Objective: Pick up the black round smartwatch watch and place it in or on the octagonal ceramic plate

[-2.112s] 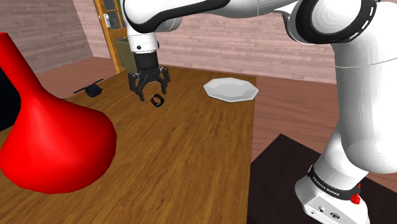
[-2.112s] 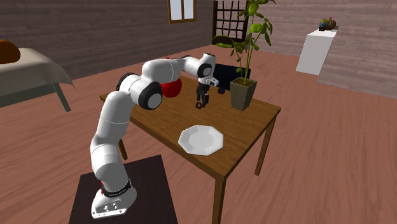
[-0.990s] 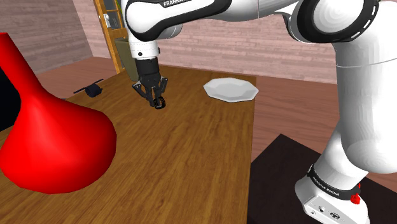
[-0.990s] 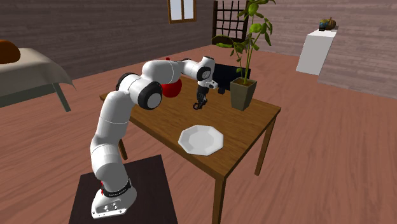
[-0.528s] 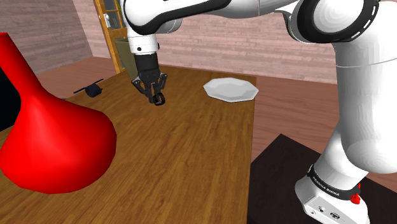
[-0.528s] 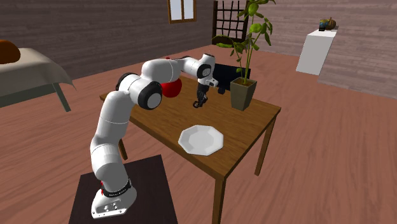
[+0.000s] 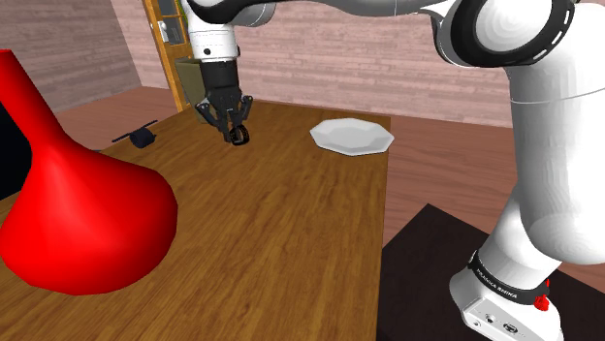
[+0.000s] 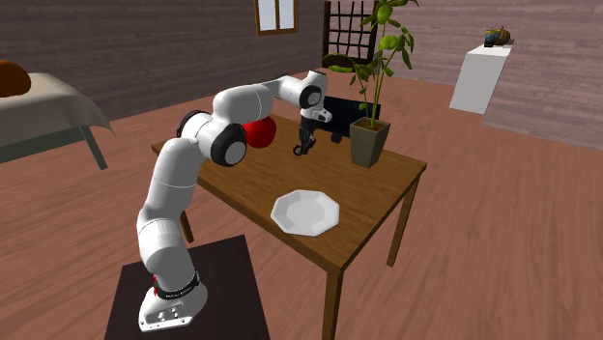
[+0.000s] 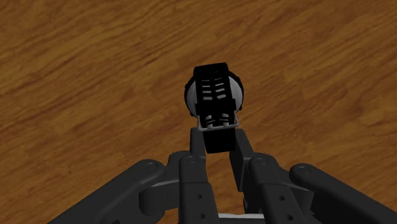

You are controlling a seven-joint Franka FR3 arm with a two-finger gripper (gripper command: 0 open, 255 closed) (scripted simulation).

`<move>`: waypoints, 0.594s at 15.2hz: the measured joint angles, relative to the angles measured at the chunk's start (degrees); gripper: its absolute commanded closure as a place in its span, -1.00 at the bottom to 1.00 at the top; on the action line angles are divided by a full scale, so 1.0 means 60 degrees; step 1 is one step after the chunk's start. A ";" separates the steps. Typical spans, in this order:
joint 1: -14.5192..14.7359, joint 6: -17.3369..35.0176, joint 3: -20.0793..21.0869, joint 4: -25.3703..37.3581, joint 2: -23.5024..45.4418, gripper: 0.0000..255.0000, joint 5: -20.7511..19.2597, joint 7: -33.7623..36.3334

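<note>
In the shoulder view, the end effector (image 7: 232, 130) hangs above the far part of the wooden surface (image 7: 291, 232), its fingers clamped on the black watch (image 7: 237, 136). The watch appears lifted off the wood. The white plate (image 7: 352, 136) lies well apart, toward this view's right, near the surface's edge. A red vase (image 7: 68, 194) stands large at this view's left, and a small dark object (image 7: 143, 138) lies beyond it.

In the second exterior view, the arm reaches over the surface (image 8: 387, 188) and the end effector (image 8: 303, 145) holds the watch (image 8: 301, 149) above the wood, near a potted plant (image 8: 371, 135). The plate (image 8: 305, 211) rests nearer the stand.

In the wrist view, the two fingers (image 9: 193, 167) grip the watch (image 9: 215, 95) by its strap, and its round case sticks out past the fingertips over the wood grain.
</note>
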 measured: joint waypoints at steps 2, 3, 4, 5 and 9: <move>0.0046 -0.0258 0.0016 0.0270 0.0006 1.00 -0.0003 0.0054; 0.0061 -0.0424 0.0014 0.0482 0.0052 1.00 -0.0015 0.0057; 0.0078 -0.0546 0.0015 0.0634 0.0083 1.00 -0.0023 0.0068; 0.0085 -0.0643 0.0012 0.0762 0.0115 1.00 -0.0032 0.0065; -0.0554 -0.0204 -0.0056 -0.0883 -0.1072 1.00 0.0299 -0.0499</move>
